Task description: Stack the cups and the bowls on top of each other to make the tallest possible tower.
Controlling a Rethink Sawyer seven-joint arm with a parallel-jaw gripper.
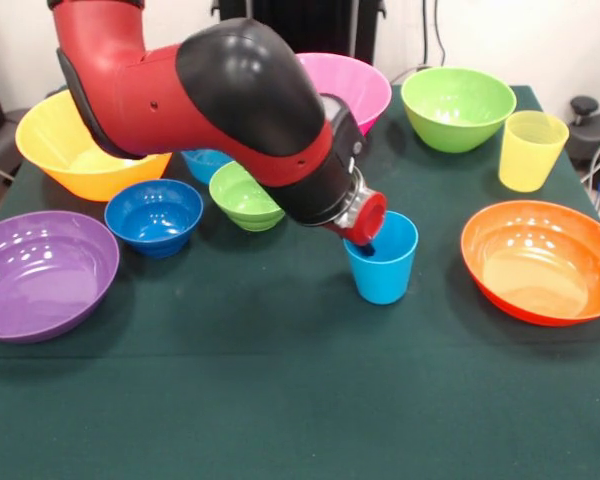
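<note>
The light blue cup [382,260] stands upright on the green bench [280,400], a little right of the middle, with its mouth up. The end of the red and black arm [220,100] comes down at a slant from the upper left, and the gripper [366,238] dips into the mouth of this cup at its left rim. I think the arm is placed so because it wants to take the cup by its wall, one finger inside and one outside. The fingers are hidden by the red wrist and the cup wall, so I cannot tell if they are apart or together.

No tower exists yet; every piece lies alone on the bench. Just left of the cup, partly behind the arm, is the small lime green bowl [242,198], then the small dark blue bowl [154,215], and a small light blue bowl [205,162] shows only a part behind the arm. The yellow cup [532,150] stands upright near the right edge, well apart from the blue cup.

The larger bowls make a ring around: purple [42,272] at the left, yellow-orange [75,150] behind it, pink [365,85] and green [457,107] at the far side, orange [540,262] at the right. All are open side up, so any one can receive a piece. In my judgement the task is only at its first pick.
</note>
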